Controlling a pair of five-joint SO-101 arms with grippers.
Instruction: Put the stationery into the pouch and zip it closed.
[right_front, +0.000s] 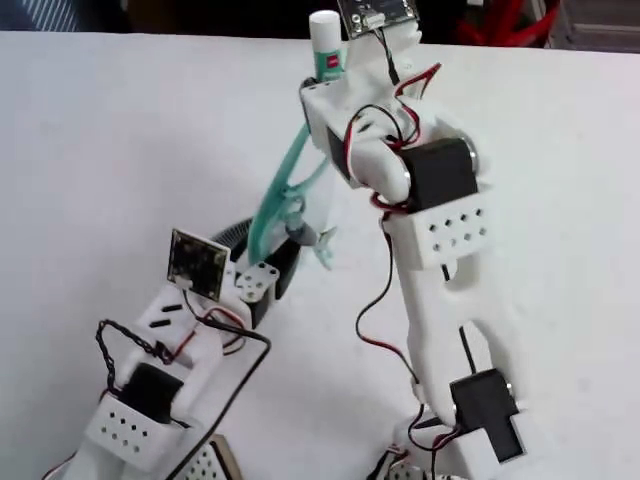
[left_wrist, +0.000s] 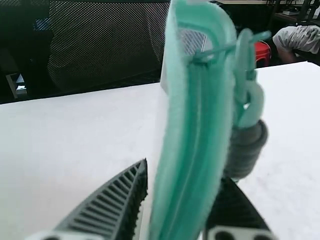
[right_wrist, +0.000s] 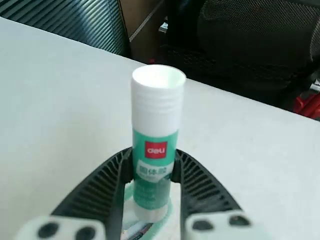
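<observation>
Aloft: right end effector (right_wrist: 152, 192) grips white-capped glue stick (right_wrist: 156, 145); left end effector (left_wrist: 182, 182), teal pouch (left_wrist: 192, 110).

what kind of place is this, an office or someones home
Likely an office or lab workbench, not a home: a plain white table, black mesh office chairs behind it, and two wired robot arms holding a pouch and a glue stick.
</observation>
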